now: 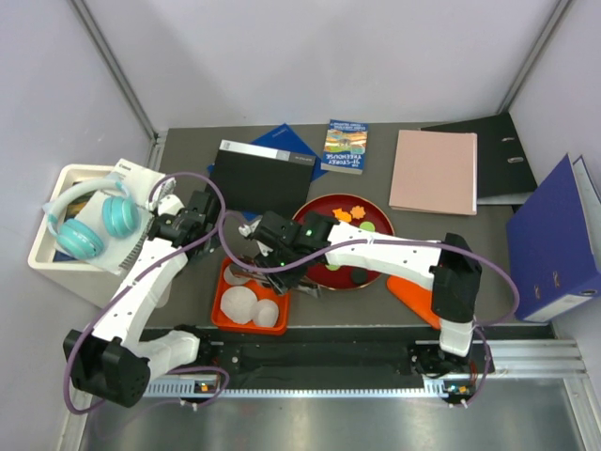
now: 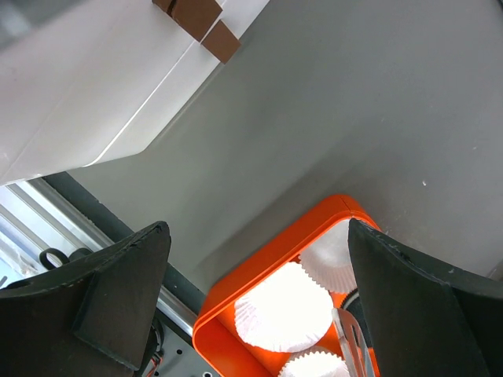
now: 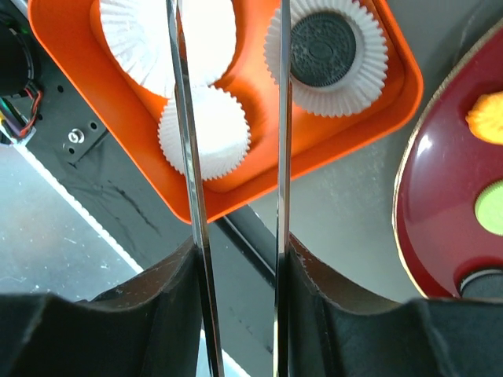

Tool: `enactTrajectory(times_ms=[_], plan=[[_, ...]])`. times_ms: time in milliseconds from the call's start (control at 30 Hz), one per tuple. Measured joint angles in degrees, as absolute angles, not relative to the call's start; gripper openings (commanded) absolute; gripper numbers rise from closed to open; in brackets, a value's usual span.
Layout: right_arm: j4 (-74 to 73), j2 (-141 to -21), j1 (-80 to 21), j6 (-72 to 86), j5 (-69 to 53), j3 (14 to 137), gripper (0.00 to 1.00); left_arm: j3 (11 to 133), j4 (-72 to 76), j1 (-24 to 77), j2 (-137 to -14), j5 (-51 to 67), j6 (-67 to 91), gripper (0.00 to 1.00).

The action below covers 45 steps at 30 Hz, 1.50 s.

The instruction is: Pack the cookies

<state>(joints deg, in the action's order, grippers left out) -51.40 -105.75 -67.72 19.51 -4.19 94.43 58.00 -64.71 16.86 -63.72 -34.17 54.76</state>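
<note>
The cookies lie on a dark red plate [image 1: 324, 272]: orange pieces [image 1: 344, 215], two green discs [image 1: 368, 226] and a black one [image 1: 361, 273]. One black cookie [image 3: 322, 49] sits in a white paper cup [image 3: 369, 71] inside the orange tray [image 1: 222, 315]. My right gripper [image 1: 272, 246] [image 3: 240, 251] is shut on metal tongs [image 3: 281, 157], whose two arms reach over the tray with nothing seen between them. Other cups [image 3: 204, 129] in the tray hold nothing. My left gripper [image 1: 188, 218] [image 2: 259, 236] hangs open above the table beside the tray's corner [image 2: 259, 267].
An orange lid [image 1: 413, 296] lies right of the plate. A white box [image 1: 56, 249] with teal headphones [image 1: 94, 221] stands at the left. A black box [image 1: 261, 176], books [image 1: 345, 146], a pink folder [image 1: 434, 171] and a blue binder [image 1: 554, 240] line the back and right.
</note>
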Motion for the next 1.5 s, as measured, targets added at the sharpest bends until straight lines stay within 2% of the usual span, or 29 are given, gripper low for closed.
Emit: enactTrajectory(times_ms=[300, 633, 933, 1067, 1167, 1233, 1367, 1500], plan=[[-51.7, -109.4, -67.7, 19.0, -5.2, 98.5, 0.42, 58.0, -64.7, 16.6, -63.7, -34.2, 54.7, 0.99], [-51.9, -111.5, -67.7, 18.2, -5.1, 101.4, 0.52, 58.0, -64.7, 16.6, -63.6, -34.2, 54.7, 0.99], [-52.1, -111.1, -67.4, 18.3, -2.5, 101.2, 0.52, 58.0, -64.7, 16.6, -63.6, -34.2, 54.7, 0.99], [-52.2, -105.4, -65.9, 19.3, -0.1, 95.5, 0.52, 58.0, -64.6, 16.6, -63.6, -34.2, 54.3, 0.99], [-53.8, -96.8, -62.6, 20.2, 2.5, 89.4, 0.52, 58.0, -64.6, 16.6, -63.6, -34.0, 54.0, 0.99], [-54.7, -88.7, -59.1, 20.7, 4.9, 84.6, 0.51, 58.0, -64.4, 16.6, -63.7, -33.8, 53.9, 0.99], [-55.5, -80.4, -51.7, 21.4, 8.4, 78.6, 0.50, 58.0, -63.9, 16.6, -64.6, -32.4, 53.6, 0.99], [-56.8, -78.2, -48.8, 22.6, 11.1, 72.2, 0.49, 57.5, -62.8, 16.6, -65.5, -30.3, 52.3, 0.99]])
